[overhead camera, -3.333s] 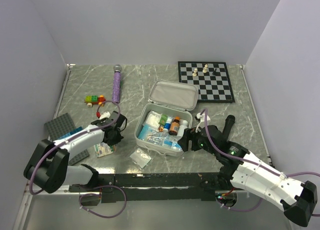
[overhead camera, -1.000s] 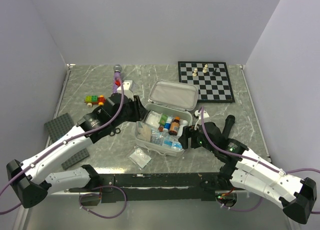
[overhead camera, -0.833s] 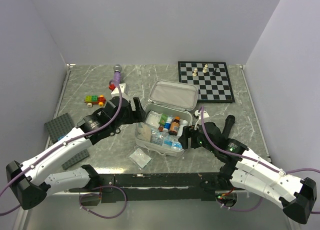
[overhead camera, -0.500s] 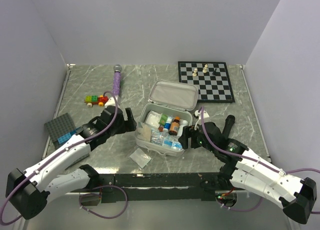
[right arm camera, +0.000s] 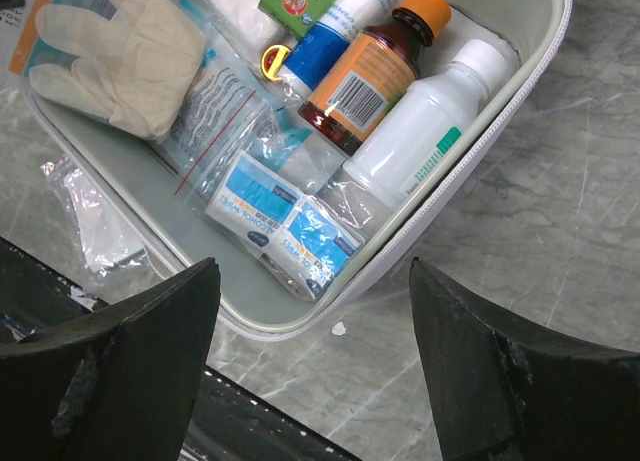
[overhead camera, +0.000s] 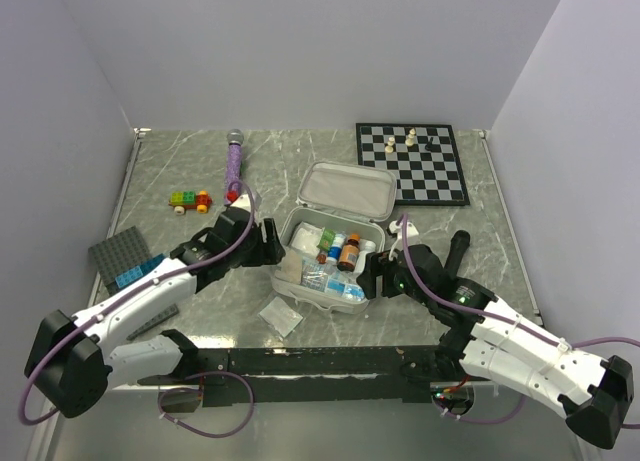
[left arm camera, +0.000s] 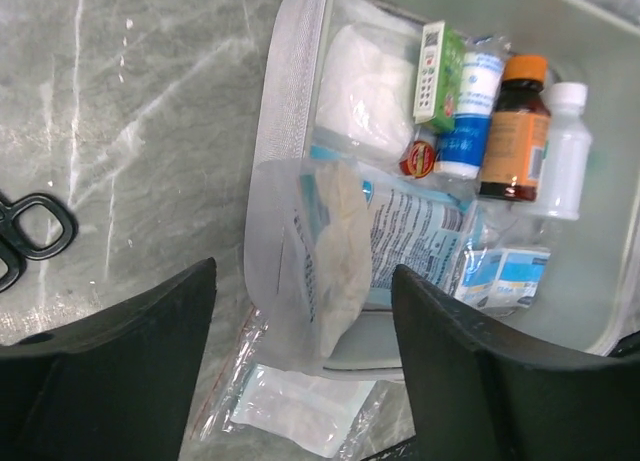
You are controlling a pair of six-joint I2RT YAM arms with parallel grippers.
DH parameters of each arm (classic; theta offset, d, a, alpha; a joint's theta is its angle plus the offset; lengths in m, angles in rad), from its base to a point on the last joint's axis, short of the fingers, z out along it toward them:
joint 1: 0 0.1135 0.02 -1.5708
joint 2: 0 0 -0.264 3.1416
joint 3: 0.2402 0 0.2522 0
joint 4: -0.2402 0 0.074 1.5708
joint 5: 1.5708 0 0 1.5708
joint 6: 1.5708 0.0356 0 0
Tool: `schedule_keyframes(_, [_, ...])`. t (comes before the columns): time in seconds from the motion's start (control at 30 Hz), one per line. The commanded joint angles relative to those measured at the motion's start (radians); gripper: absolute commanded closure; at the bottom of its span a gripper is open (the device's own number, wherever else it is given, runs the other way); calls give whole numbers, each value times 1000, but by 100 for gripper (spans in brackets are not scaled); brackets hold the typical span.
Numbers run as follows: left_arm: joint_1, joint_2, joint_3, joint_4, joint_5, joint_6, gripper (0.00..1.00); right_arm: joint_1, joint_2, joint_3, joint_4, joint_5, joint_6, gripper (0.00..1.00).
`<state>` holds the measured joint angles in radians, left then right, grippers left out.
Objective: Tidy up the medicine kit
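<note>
The white medicine kit (overhead camera: 345, 191) lies open mid-table, lid tipped back. Its tray holds a brown bottle (right arm camera: 365, 76) with an orange cap, a white bottle (right arm camera: 430, 131), alcohol wipes (right arm camera: 285, 226) and other packets. A clear bag with a pale glove (left arm camera: 335, 251) droops over the tray's near-left rim (left arm camera: 290, 101). My left gripper (left arm camera: 305, 381) hovers open just left of that rim, nothing between its fingers. My right gripper (right arm camera: 315, 371) is open above the tray's near-right corner (right arm camera: 405, 256), holding nothing.
A small clear bag (overhead camera: 281, 317) lies on the table just in front of the kit. Black scissor handles (left arm camera: 25, 236) rest left of the kit. A chessboard (overhead camera: 412, 163) with pieces, a purple wand (overhead camera: 233, 166), a toy brick car (overhead camera: 189, 199) and a grey baseplate (overhead camera: 120, 253) sit around.
The left arm carried the glove bag from the near-left table to the kit's left rim, let go, drew back and edged in again. The right arm has stayed still.
</note>
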<state>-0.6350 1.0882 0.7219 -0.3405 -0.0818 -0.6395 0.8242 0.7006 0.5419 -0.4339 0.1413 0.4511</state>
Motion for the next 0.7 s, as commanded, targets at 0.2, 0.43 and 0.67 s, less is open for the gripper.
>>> schedule_keyframes(0.2, [6,16,10,32,33,37,60,0,11,7,30,9,-11,17])
schedule_keyframes(0.43, [4,26,16,20,50,52,85,-2,16,9,34,4,-8,17])
schedule_keyframes(0.67, [4,-1,51,11,96,32,99,0,10,9,35,3,-6,17])
